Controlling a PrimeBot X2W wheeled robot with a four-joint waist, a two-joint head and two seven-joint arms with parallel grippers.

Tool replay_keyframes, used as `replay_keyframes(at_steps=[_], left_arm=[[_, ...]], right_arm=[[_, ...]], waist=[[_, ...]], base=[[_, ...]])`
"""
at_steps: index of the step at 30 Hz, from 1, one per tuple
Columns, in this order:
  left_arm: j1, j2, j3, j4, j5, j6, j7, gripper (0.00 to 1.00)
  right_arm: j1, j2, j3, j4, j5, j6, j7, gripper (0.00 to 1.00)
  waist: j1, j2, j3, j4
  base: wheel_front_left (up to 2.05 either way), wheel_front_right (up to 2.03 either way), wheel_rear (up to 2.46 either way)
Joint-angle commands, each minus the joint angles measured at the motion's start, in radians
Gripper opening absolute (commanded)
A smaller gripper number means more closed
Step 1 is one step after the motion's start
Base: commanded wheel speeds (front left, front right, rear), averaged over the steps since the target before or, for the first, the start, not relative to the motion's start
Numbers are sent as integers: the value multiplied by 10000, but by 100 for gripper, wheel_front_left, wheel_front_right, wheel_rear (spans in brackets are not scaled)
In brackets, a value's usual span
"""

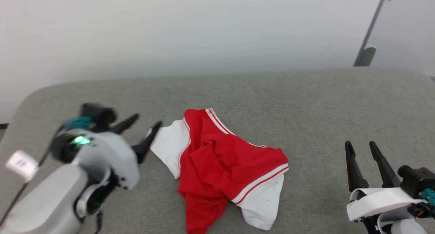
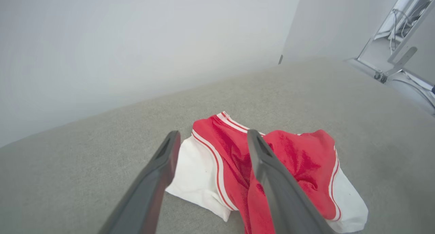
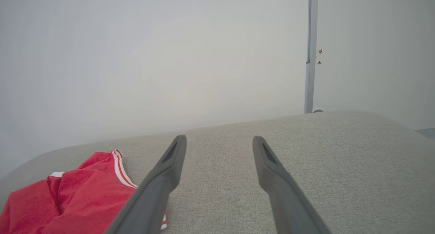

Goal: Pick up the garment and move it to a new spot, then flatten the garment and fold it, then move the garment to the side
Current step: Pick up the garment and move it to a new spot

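Note:
The garment (image 1: 221,166), a red T-shirt with white sleeves and striped trim, lies crumpled on the grey cushioned surface (image 1: 306,108). My left gripper (image 1: 146,123) is open just left of its white sleeve, one fingertip at the sleeve's edge, nothing held. Through the left wrist view the garment (image 2: 292,159) lies beyond the spread fingers of that gripper (image 2: 212,137). My right gripper (image 1: 360,145) stands open at the lower right, well clear of the cloth. Its wrist view has the open right gripper (image 3: 219,140) over bare cushion, the garment (image 3: 78,200) at lower left.
A pale wall (image 1: 204,30) rises behind the cushioned surface, whose rounded far edge runs across the head view. A grey metal post (image 1: 368,33) stands at the back right. Bare cushion lies right of and behind the garment.

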Motion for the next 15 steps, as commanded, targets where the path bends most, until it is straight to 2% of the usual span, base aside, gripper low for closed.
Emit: replay_keyframes(at_steps=[1,4,9,15], left_arm=[[421,150,256,6,-69,162,-483,100],[1136,473,706,47,-143,346,-1586,100],[2249,777,1261,254,-337,367,-3136,100],[3260,782,1969,390,-383,353,-3897,100]], right_arm=[[158,-60,26,-48,45,-14,-7,100],[261,-155,26,-119,117,-14,-7,100],[456,-337,-40,-236,223,-14,-6,100],[671,-459,-219,-374,154,-14,-7,100]], waist=[[0,0,-280,309],[0,0,-401,469],[0,0,-554,724],[0,0,-673,993]], base=[[0,0,0],[0,0,0],[0,0,0],[0,0,0]])
